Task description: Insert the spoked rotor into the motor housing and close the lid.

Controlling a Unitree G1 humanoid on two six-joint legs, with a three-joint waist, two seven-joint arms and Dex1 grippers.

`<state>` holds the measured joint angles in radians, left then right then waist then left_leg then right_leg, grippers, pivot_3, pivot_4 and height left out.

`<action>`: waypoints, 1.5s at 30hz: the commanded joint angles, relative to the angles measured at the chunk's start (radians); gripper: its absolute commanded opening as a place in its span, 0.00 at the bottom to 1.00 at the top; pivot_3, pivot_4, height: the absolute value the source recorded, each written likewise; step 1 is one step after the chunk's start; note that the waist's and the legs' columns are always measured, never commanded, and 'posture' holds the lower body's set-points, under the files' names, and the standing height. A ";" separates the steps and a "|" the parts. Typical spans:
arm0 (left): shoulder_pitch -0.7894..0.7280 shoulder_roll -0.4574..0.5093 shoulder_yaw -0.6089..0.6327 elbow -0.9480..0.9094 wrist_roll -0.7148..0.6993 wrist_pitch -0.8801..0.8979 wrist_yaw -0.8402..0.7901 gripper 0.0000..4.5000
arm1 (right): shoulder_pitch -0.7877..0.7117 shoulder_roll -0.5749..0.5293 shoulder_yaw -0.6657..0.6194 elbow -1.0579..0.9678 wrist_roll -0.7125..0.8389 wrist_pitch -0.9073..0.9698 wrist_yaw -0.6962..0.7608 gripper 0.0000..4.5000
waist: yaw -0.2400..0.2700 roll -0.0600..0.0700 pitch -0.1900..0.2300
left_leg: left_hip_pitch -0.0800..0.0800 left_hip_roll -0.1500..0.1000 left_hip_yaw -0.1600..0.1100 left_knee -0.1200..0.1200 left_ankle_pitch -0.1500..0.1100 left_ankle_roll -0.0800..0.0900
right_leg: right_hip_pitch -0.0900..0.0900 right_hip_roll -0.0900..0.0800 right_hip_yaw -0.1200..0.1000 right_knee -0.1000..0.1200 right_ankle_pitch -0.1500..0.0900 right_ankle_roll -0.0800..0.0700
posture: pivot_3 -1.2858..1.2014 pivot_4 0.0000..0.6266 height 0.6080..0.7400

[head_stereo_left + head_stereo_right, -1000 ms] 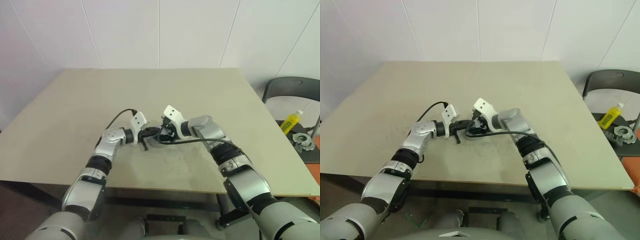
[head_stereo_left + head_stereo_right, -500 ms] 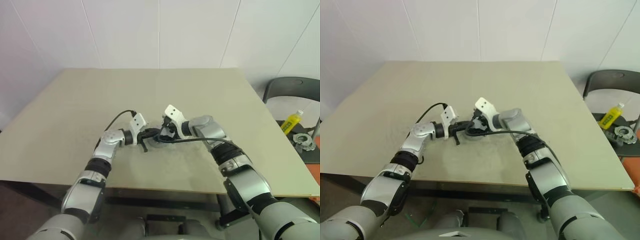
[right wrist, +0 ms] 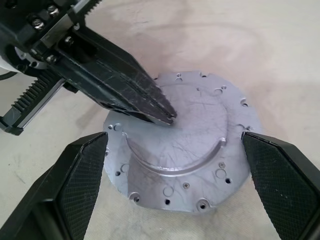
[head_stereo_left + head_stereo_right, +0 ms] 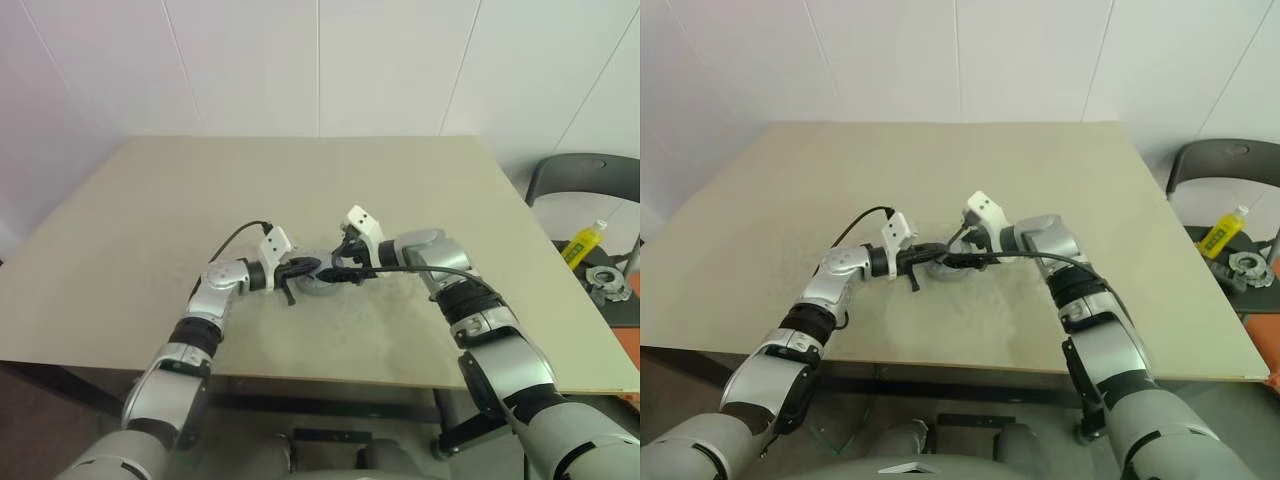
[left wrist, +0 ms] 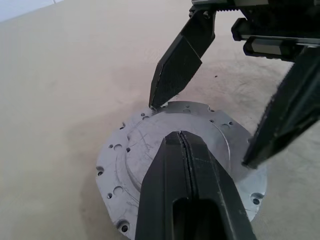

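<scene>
Your left gripper (image 5: pixel 182 137): smooth black fingers pressed together, tips resting over the lid | lid (image 3: pixel 192 145): flat silver-grey scratched disc with small rim holes, lying on the tan table (image 4: pixel 150 200) | your right gripper (image 3: pixel 175 170): knurled pads spread wide either side of lid

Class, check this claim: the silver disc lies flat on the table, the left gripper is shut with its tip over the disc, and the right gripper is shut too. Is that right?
Not quite. The right gripper is open, its fingers standing either side of the disc, as the right wrist view shows. The disc does lie flat on the table, and the left gripper is shut over it.
</scene>
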<state>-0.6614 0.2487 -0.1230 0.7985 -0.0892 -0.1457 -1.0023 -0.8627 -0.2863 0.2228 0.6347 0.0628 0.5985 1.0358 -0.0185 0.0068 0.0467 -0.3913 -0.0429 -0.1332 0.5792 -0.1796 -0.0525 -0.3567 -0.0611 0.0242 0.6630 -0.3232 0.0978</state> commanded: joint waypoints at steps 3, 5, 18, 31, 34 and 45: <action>0.033 0.008 -0.023 -0.002 0.023 0.032 -0.013 0.00 | -0.017 -0.039 -0.069 -0.043 0.052 0.051 -0.008 1.00 | 0.000 0.000 0.000 | 0.000 0.000 0.000 0.000 0.000 0.000 | 0.000 0.000 0.000 0.000 0.000 0.000 | 0.52 0.00 1.00; 0.035 0.009 -0.025 -0.003 0.025 0.032 -0.012 0.00 | -0.003 -0.064 -0.083 -0.050 0.056 0.076 -0.020 1.00 | 0.001 0.000 0.000 | 0.000 0.000 0.000 0.000 0.000 0.000 | 0.000 0.000 0.000 0.000 0.000 0.000 | 0.52 0.00 1.00; 0.044 0.005 -0.035 -0.001 0.034 0.019 -0.008 0.00 | 0.137 -0.135 -0.167 -0.248 0.222 0.511 -0.053 1.00 | 0.005 0.000 0.000 | 0.000 0.000 0.001 0.000 0.000 0.000 | 0.000 -0.001 0.000 -0.001 -0.002 -0.003 | 0.52 0.00 1.00; 0.042 0.004 -0.035 0.001 0.032 0.010 -0.007 0.00 | 0.096 0.109 -0.478 -0.173 0.347 0.764 -0.426 1.00 | 0.004 -0.001 0.000 | 0.000 0.000 0.000 0.000 0.000 0.000 | 0.000 -0.001 0.000 -0.001 0.000 -0.001 | 0.52 0.00 1.00; 0.041 0.005 -0.034 0.002 0.032 0.008 -0.008 0.00 | 0.070 0.131 -0.557 -0.123 0.361 0.762 -0.502 1.00 | 0.003 0.000 0.000 | 0.000 0.000 0.000 0.000 0.000 0.000 | 0.000 -0.001 0.000 -0.001 -0.001 -0.002 | 0.52 0.00 1.00; 0.039 0.005 -0.036 0.000 0.031 0.003 -0.013 0.00 | 0.033 0.195 -0.686 -0.026 0.420 0.778 -0.664 1.00 | 0.001 -0.001 -0.001 | 0.001 0.000 0.000 0.000 0.000 0.000 | 0.001 -0.001 0.000 0.000 -0.001 -0.003 | 0.52 0.00 1.00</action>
<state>-0.6381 0.2532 -0.1323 0.7708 -0.0883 -0.1480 -1.0021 -0.8091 -0.1099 -0.4440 0.5901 0.4675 1.3700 0.4071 -0.0179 0.0062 0.0457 -0.3906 -0.0428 -0.1328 0.5794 -0.1795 -0.0523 -0.3558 -0.0617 0.0246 0.6626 -0.3247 0.0944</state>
